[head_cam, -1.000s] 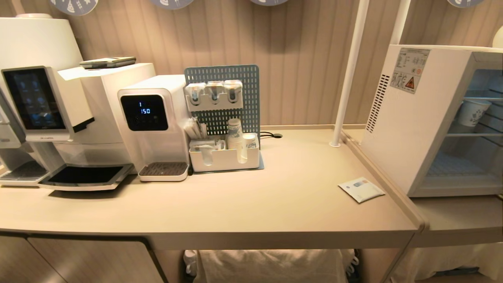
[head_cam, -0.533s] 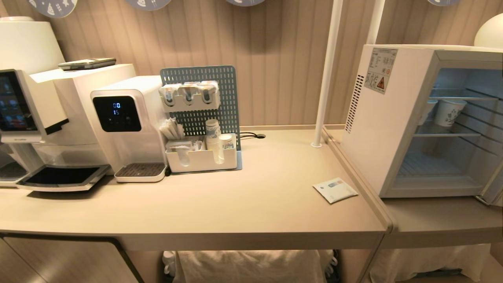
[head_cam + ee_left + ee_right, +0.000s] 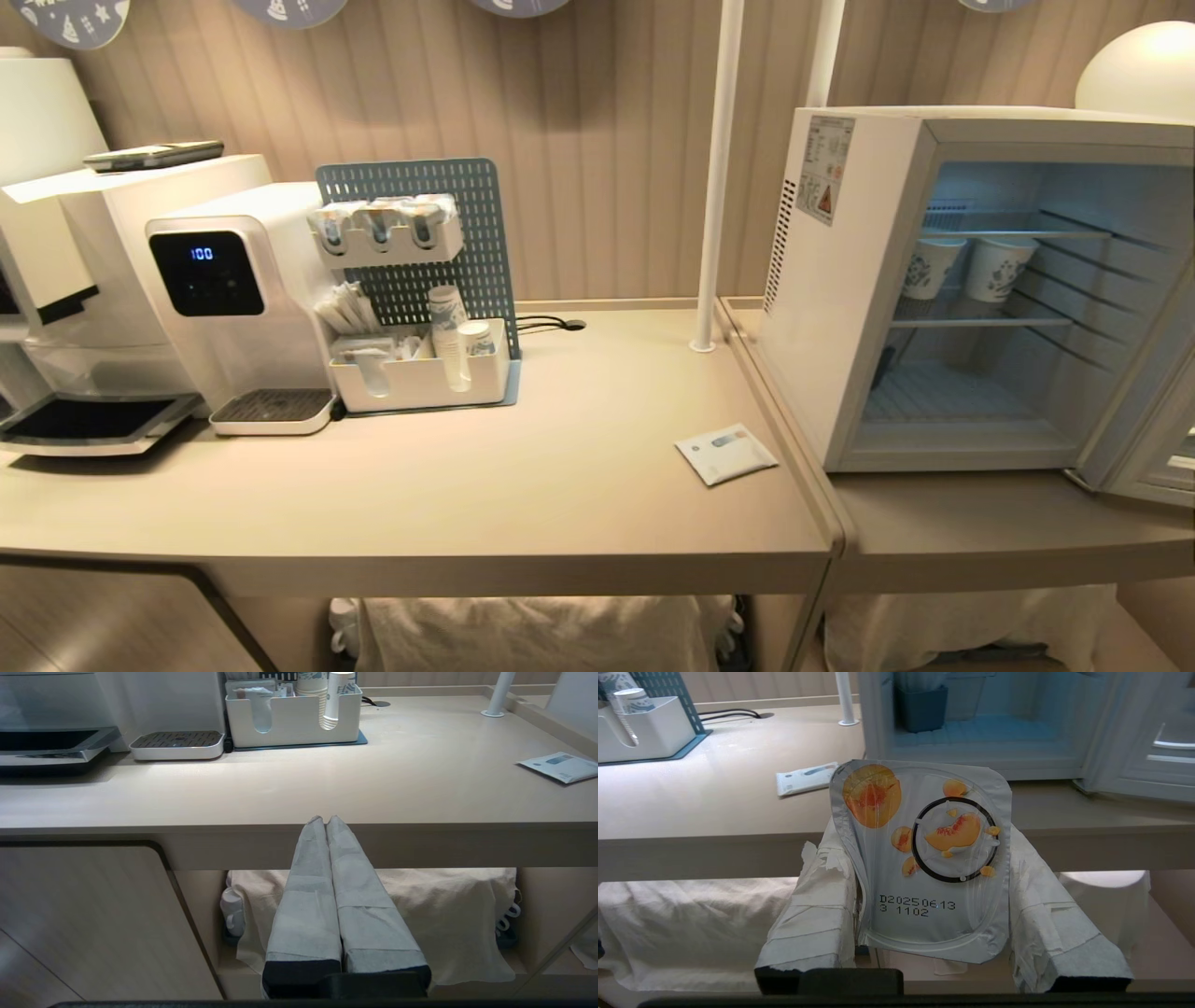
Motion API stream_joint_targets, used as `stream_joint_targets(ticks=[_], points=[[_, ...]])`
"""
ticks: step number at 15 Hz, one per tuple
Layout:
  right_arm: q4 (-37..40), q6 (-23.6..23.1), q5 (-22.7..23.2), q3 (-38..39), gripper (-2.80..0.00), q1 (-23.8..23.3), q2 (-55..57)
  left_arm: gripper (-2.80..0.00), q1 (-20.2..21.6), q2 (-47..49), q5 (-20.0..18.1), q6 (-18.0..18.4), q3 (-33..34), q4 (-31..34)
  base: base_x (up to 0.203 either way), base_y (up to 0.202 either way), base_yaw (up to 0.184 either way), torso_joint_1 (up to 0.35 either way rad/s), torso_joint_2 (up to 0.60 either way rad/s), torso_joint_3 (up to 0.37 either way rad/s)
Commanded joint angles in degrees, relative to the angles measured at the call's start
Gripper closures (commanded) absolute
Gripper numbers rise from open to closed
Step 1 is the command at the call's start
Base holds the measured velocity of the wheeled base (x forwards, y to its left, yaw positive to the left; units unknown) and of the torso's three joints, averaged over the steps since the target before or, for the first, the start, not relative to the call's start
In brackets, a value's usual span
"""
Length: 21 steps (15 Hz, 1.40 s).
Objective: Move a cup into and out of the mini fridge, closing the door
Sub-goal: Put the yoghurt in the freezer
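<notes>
**Peach-lidded cup clamped in the right gripper, fridge standing open**

At the far left of the head view a coffee machine (image 3: pixel 56 308) sits on the beige counter (image 3: pixel 523 495), with a white water dispenser (image 3: pixel 229 299) beside it showing a lit blue display. Next comes a blue-grey pegboard (image 3: pixel 439 233) with a white organiser tray (image 3: pixel 420 378) at its foot, holding stacked paper cups (image 3: pixel 448 322) and sachets. Further right, a small flat packet (image 3: pixel 725 455) lies near the counter's right edge, and a white pole (image 3: pixel 714 177) rises from the surface behind it.

The left gripper (image 3: pixel 324 820) shows only in its wrist view: its two tape-wrapped fingers (image 3: pixel 306 891) are pressed together with nothing between them, held level in front of the counter's front edge, with a draped cloth (image 3: pixel 444 905) on the shelf below.

The right gripper (image 3: pixel 924 858) likewise shows only in its own wrist view. Its wrapped fingers (image 3: pixel 822 905) stand on either side of the cup (image 3: pixel 924 858) and clasp it; the foil lid, printed with peach slices and a date code, faces the camera. The cup is held in front of the counter edge, well apart from the fridge opening.

On the lower counter to the right stands the mini fridge (image 3: pixel 840 280), its lit interior exposed. Two blue-printed paper cups (image 3: pixel 966 266) stand on the shelf below the upper one. The door (image 3: pixel 1153 429) is swung open at the far right edge.
</notes>
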Motion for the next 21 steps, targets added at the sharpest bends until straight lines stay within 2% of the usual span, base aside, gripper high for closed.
stream_joint_targets(ticks=[1,14,17,19,21], points=[[0.01,-0.03,0.00,0.02,0.00,0.00,0.08,0.00,-0.02,-0.02,0.01,-0.02,0.02,-0.04,0.000,-0.194,-0.003,-0.002,0.00,0.002],[0.34,-0.03,0.00,-0.15,0.00,0.00,0.08,0.00,-0.02,-0.02,0.01,-0.29,0.00,-0.04,0.000,-0.195,-0.001,0.002,0.00,0.002],[0.80,-1.47,0.30,-0.36,0.00,0.03,0.43,0.00,-0.02,-0.02,0.01,-0.29,0.01,-0.04,0.000,-0.090,0.000,0.004,0.00,-0.001],[0.87,-3.05,1.14,-4.45,0.00,0.01,4.06,0.00,-0.02,-0.02,0.01,-0.29,0.09,-0.04,0.000,0.000,0.000,0.000,0.00,0.000],[0.60,-3.10,2.57,-9.74,0.00,0.08,13.69,0.00,-0.02,-0.02,0.01,-0.29,0.08,-0.04,0.000,0.000,0.000,0.000,0.00,0.000]])
